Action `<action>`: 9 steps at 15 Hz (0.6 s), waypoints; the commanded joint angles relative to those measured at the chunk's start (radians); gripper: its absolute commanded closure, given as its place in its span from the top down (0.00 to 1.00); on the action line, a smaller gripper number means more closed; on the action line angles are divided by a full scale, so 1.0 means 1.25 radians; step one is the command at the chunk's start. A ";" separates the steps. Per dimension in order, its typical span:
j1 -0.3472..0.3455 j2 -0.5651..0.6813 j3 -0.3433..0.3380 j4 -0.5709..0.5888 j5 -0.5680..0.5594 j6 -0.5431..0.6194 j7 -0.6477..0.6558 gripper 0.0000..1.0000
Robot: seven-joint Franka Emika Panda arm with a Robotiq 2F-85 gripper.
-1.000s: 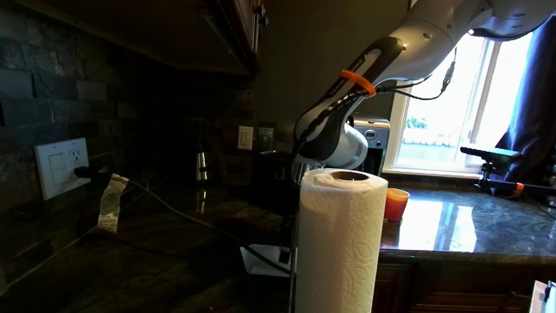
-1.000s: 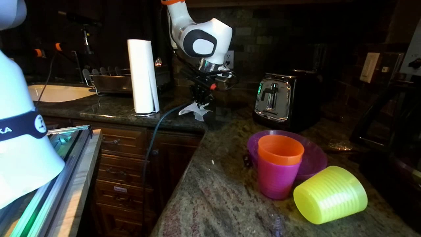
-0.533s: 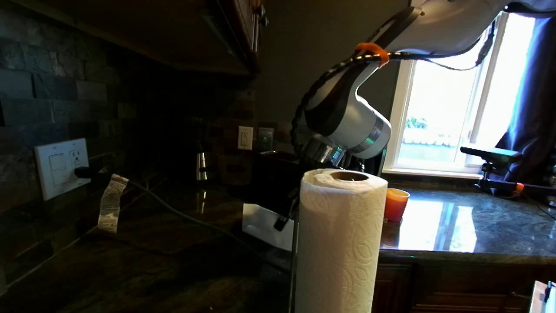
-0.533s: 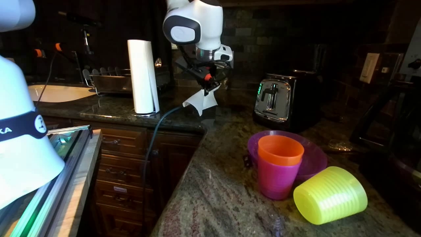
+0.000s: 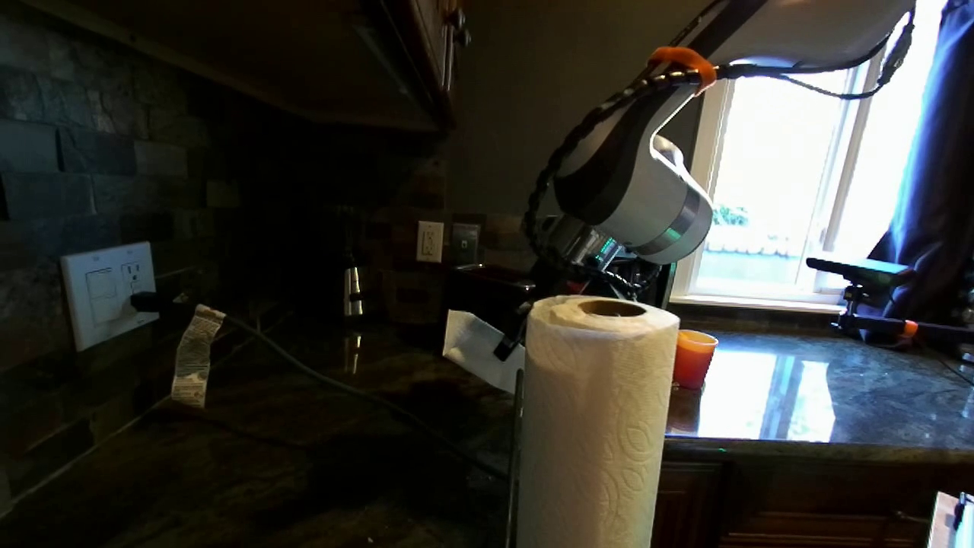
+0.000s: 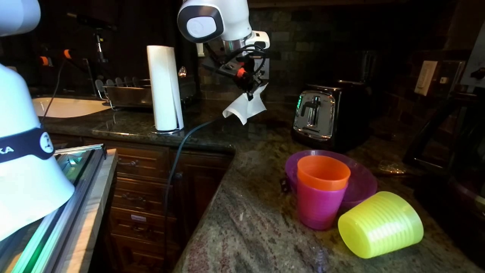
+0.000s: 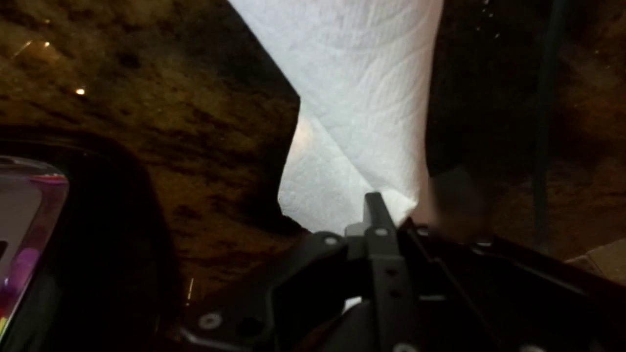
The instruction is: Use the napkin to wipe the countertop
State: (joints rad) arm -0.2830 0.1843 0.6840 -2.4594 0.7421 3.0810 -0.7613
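Napkin [image 6: 248, 110], upper middle of an exterior view, pinched tight by the gripper [image 6: 250, 96], hanging above the countertop [image 6: 242, 216]. One-spot pinch: edges could fold under or tear in wiping. Low sweep may snag the cord [image 6: 182, 144] or bump the toaster [image 6: 315, 117]. Lower right: orange cup [image 6: 324, 174] nested in magenta cup [image 6: 319, 208], purple bowl [image 6: 363, 185] behind; lime cup [image 6: 380, 225] on its side, inside hidden.
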 commanded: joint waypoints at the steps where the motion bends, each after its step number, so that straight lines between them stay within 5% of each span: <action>1: 0.078 0.013 -0.113 -0.018 -0.141 0.038 0.087 0.01; 9: 0.170 0.141 -0.233 0.121 -0.254 0.063 0.101 0.01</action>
State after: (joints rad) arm -0.1217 0.2830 0.4328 -2.3801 0.4626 3.1199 -0.6519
